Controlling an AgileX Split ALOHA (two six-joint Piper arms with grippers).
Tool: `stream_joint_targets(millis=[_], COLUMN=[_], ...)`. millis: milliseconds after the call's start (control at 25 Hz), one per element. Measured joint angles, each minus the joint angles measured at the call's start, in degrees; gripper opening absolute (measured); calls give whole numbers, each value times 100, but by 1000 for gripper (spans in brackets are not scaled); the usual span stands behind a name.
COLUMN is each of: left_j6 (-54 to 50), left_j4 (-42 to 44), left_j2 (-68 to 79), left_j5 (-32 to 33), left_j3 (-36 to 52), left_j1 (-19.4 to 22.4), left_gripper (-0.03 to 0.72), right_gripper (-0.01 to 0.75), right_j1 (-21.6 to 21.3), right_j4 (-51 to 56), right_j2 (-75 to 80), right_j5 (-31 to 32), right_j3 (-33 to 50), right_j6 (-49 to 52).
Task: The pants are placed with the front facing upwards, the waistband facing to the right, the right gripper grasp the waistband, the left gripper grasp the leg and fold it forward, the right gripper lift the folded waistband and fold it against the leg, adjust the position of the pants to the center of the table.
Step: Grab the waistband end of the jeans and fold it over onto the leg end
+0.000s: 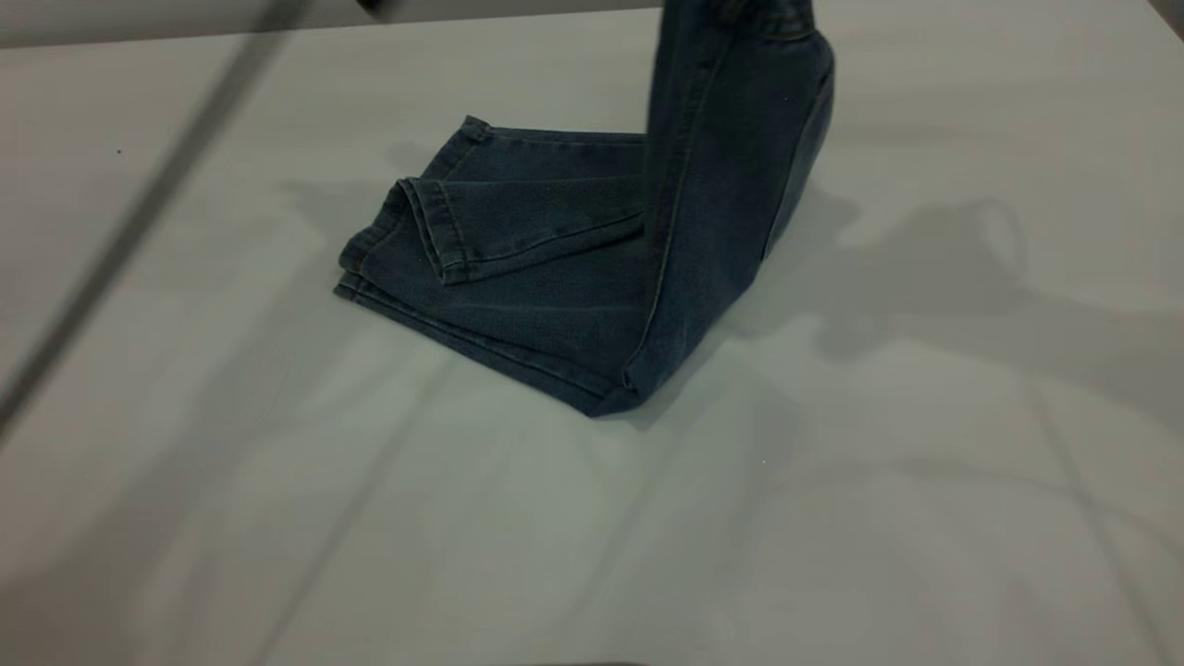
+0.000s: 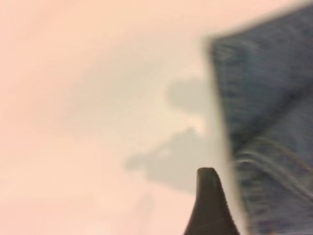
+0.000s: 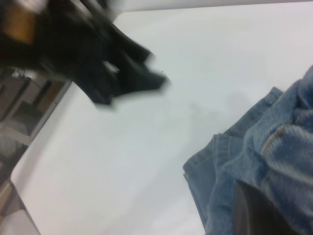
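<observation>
The pants [image 1: 546, 268] are dark blue denim, folded lengthwise, with the leg hems [image 1: 435, 231] lying flat on the white table [image 1: 832, 518]. Their waist end [image 1: 740, 111] is pulled straight up and runs out of the exterior view's top edge, so the waistband is cut off there. In the right wrist view a dark finger [image 3: 252, 208] of my right gripper is buried in bunched denim [image 3: 279, 142], holding it up. The left gripper [image 3: 117, 73] hovers blurred above the bare table, away from the cloth. In the left wrist view one of its fingertips [image 2: 208, 193] shows just beside the pants' edge [image 2: 264, 112].
A thin cable [image 1: 148, 203] crosses the exterior view's left side as a blurred streak. The table's far edge [image 1: 277, 28] runs along the top. Beyond the table's corner in the right wrist view stands dark framework [image 3: 24, 112].
</observation>
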Motion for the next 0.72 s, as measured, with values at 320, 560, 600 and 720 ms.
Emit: stream_joint_targets(millis=[320, 560, 600, 720], left_j6=[-61, -66, -66, -66], left_j4=[-2, -9, -16, -23], left_j2=[-1559, -2071, -2098, -2110], left_j5=[108, 279, 290, 338], left_j3=[0, 6, 6, 10], left_j1=[238, 238, 238, 238], left_gripper=[459, 459, 459, 459], right_gripper=[71, 77, 83, 127], right_j1=[966, 1352, 1426, 1671], right_j4=[270, 305, 305, 298], right_j2=[1153, 2183, 2310, 2532], right_j5=[-953, -1076, -1083, -1251], right_j3=[-743, -1607, -1701, -1905], right_j6=[-266, -256, -236, -224])
